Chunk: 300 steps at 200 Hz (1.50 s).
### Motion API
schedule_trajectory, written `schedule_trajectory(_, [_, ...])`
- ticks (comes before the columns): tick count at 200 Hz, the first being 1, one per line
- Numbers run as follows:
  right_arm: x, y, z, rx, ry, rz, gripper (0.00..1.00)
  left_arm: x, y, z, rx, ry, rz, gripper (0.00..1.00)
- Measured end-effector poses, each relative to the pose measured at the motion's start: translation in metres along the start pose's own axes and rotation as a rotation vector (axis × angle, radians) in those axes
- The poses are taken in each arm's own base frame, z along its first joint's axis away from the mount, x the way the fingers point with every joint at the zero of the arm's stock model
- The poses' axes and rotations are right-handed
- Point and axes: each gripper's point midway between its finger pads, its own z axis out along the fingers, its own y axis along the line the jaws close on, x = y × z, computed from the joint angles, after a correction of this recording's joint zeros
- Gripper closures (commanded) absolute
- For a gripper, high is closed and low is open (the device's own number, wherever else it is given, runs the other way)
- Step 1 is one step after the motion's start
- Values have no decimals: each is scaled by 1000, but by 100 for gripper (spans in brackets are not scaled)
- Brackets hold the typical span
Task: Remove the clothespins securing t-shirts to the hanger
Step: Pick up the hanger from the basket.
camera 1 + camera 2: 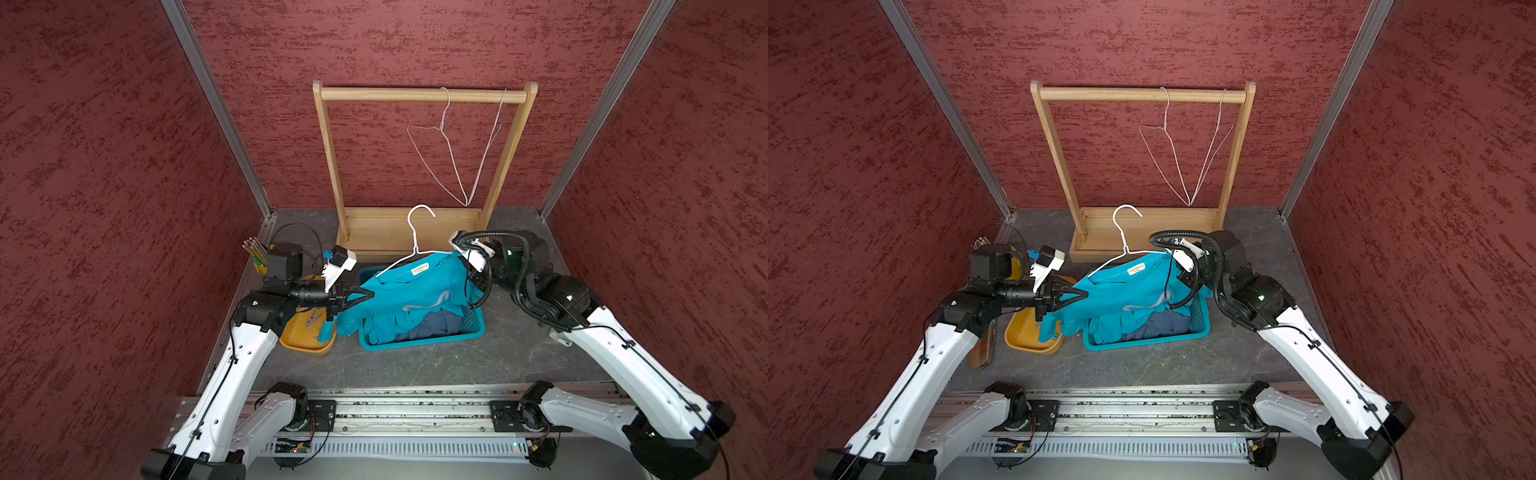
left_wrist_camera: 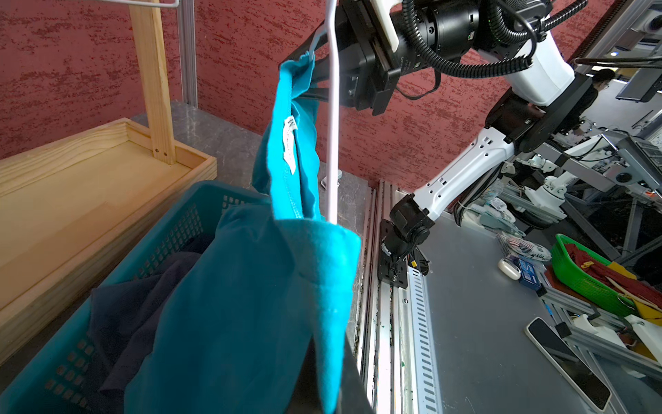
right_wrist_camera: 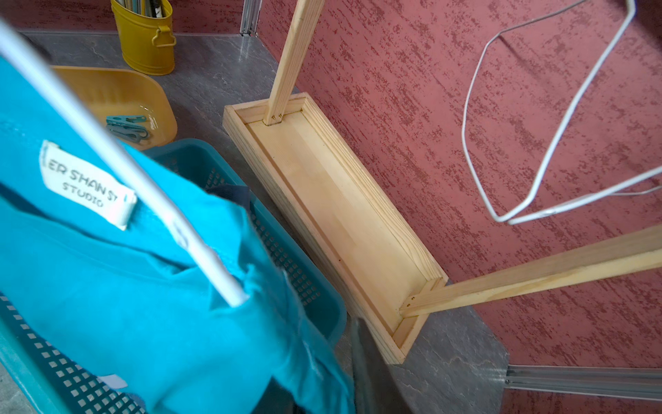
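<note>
A bright teal t-shirt [image 1: 415,291] hangs on a white wire hanger [image 1: 415,245] over a teal basket [image 1: 419,341]. My left gripper [image 1: 368,296] is shut on its left shoulder; in the left wrist view the cloth fills the left gripper [image 2: 331,376]. My right gripper [image 1: 464,270] sits at the other shoulder, by the hanger's end, and teal cloth lies between the fingers of the right gripper [image 3: 322,387], which looks shut on it. Grey-blue clothespins [image 3: 127,125] lie in a yellow tray [image 1: 305,343]. I see no clothespin on the shirt. Darker t-shirts [image 1: 436,324] lie in the basket.
A wooden rack [image 1: 424,95] stands at the back with two bare wire hangers [image 1: 449,158] on its bar. Its base tray [image 3: 340,215] is just behind the basket. A yellow cup of pencils [image 1: 257,255] stands in the far left corner.
</note>
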Motion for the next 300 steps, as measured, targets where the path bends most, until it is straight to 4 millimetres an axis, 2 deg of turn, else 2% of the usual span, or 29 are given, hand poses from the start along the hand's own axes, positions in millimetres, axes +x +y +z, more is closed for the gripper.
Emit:
schedule_trajectory(54, [-6,-1,2,-6,-58,6,80,-2,0,9,32,4,-18,100])
schedule_trajectory(85, [-6,-3,6,5,-77,24,71,-1,3,16,52,11,-34,100])
schedule_trajectory(107, [-32,19,4,-102,-201,53,70,0,1,28,94,25,-26,100])
schedule_trajectory(121, [-47,26,-2,-139,-265,58,70,0,-1,36,119,31,-24,100])
schedule_trajectory(167, [-51,25,-7,-144,-293,58,79,-2,0,47,142,34,-17,100])
schedule_trajectory(190, [-46,26,-7,-147,-285,56,94,-4,2,49,131,37,-19,100])
schedule_trajectory(197, [-45,27,-8,-146,-283,57,100,-4,3,50,125,38,-17,91])
schedule_trajectory(221, [-39,32,-8,-155,-277,56,100,-10,3,52,100,24,35,55])
schedule_trajectory(233, [-34,39,-6,-172,-269,55,100,-15,3,51,72,10,76,46])
schedule_trajectory(261, [-30,42,-12,-167,-283,59,100,-24,4,41,-38,-38,169,37])
schedule_trajectory(279, [-34,37,-25,-134,-317,55,100,-26,7,33,-113,-70,214,36])
schedule_trajectory(300, [-45,22,-40,-58,-370,69,100,-24,16,26,-189,-88,224,39])
